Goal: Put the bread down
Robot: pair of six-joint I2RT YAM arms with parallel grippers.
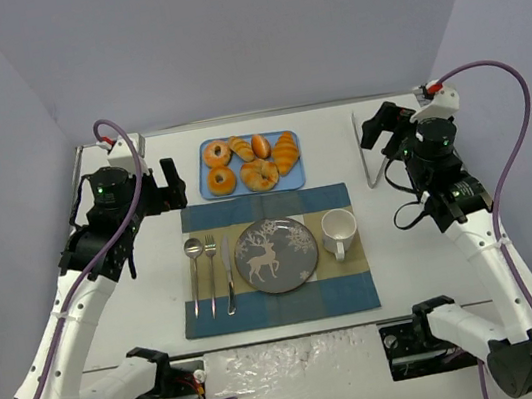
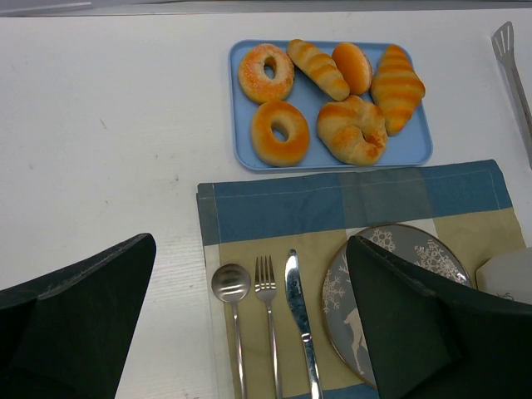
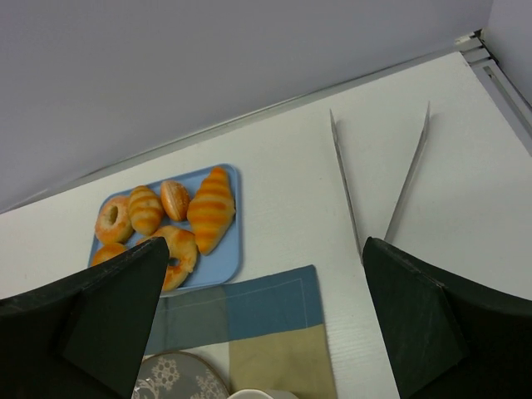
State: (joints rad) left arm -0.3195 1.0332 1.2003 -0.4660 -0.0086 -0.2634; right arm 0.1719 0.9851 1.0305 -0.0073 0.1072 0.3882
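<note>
The bread (image 1: 285, 153) is a ridged golden-orange croissant lying at the right end of a blue tray (image 1: 206, 186) at the back of the table. It also shows in the left wrist view (image 2: 397, 87) and the right wrist view (image 3: 211, 208). My left gripper (image 1: 173, 184) is open and empty, just left of the tray. In its own view the left gripper (image 2: 249, 249) hovers over the cutlery. My right gripper (image 1: 376, 127) is open and empty, right of the tray above metal tongs. In its own view the right gripper (image 3: 266, 249) is above the placemat's corner.
The tray also holds two donuts (image 1: 217, 153), a twisted ring, a small striped roll and an oval roll (image 1: 260, 146). A blue-tan placemat (image 1: 342, 294) carries a spoon, fork, knife (image 1: 228, 276), a reindeer plate (image 1: 276, 255) and a white cup (image 1: 339, 231). Tongs (image 1: 371, 158) lie right of the tray.
</note>
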